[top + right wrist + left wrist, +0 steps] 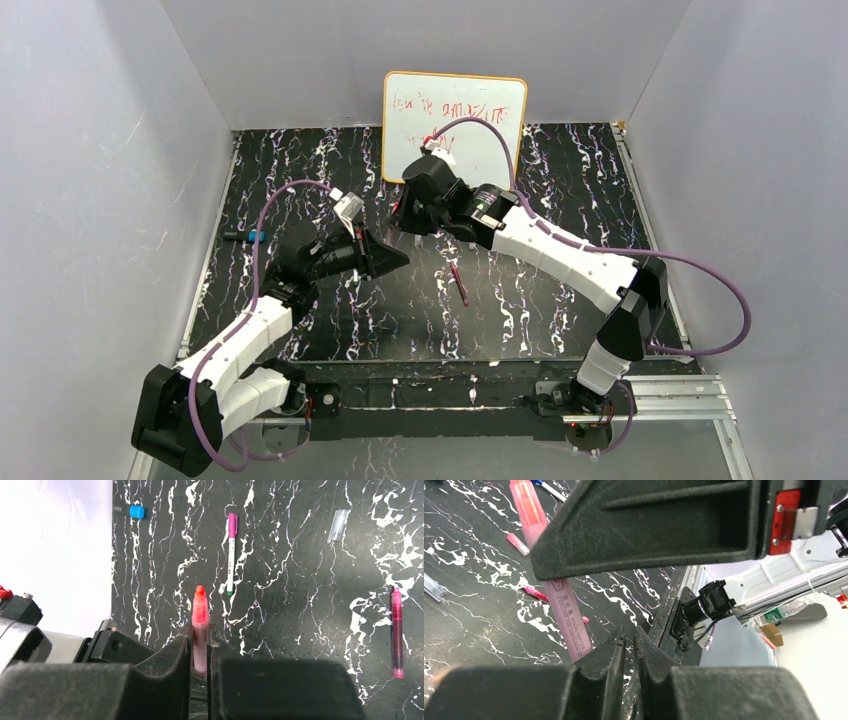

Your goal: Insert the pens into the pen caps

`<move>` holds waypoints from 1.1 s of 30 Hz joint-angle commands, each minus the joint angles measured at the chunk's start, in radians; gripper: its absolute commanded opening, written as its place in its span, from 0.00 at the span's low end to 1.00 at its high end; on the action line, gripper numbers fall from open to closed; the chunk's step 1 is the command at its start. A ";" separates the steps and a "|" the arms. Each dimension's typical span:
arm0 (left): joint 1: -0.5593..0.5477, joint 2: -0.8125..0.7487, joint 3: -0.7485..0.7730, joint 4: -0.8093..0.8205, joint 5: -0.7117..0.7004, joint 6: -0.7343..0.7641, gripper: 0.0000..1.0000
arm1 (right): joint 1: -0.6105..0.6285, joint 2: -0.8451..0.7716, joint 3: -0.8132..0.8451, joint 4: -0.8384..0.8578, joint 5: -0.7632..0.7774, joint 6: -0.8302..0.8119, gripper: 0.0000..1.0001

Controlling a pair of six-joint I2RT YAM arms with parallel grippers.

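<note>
The right pincer [201, 636] pinches a pink pen [200, 611] over the worktop [300, 580]. The pen's tip sticks out past the fingers, and its other end sticks out on their far side. The left pincer [629, 642] is pressed almost together, with only a thin slit, and nothing shows inside. In the left wrist view a black block covers part of the pink pen. From the right pincer, a white pen [231, 555] lies at 1 o'clock, a blue cap [137, 512] at 11 o'clock and a magenta pen [397, 632] at 3 o'clock. A clear cap [338, 526] at 2 o'clock is faint.
</note>
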 commanded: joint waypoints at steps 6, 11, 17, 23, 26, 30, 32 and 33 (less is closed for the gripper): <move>0.006 0.000 0.036 -0.051 0.013 0.044 0.11 | 0.019 -0.018 0.006 0.018 -0.019 -0.006 0.07; 0.006 0.003 0.037 -0.085 0.007 0.067 0.07 | 0.026 -0.024 0.002 0.012 -0.012 -0.006 0.07; 0.009 0.014 0.027 -0.100 -0.002 0.076 0.00 | 0.030 -0.043 -0.021 0.011 -0.015 -0.004 0.07; 0.011 0.029 0.031 -0.137 -0.017 0.104 0.00 | 0.032 -0.066 -0.058 0.022 -0.025 0.000 0.07; 0.011 0.033 0.042 -0.193 -0.041 0.141 0.00 | 0.032 -0.079 -0.074 0.031 -0.027 0.001 0.06; 0.013 0.045 0.060 -0.244 -0.058 0.167 0.00 | 0.031 -0.091 -0.082 0.035 -0.026 0.001 0.06; 0.013 0.045 0.062 -0.247 -0.069 0.166 0.07 | 0.031 -0.096 -0.087 0.038 -0.024 0.001 0.06; 0.013 0.043 0.062 -0.245 -0.072 0.163 0.13 | 0.032 -0.097 -0.090 0.040 -0.024 0.001 0.06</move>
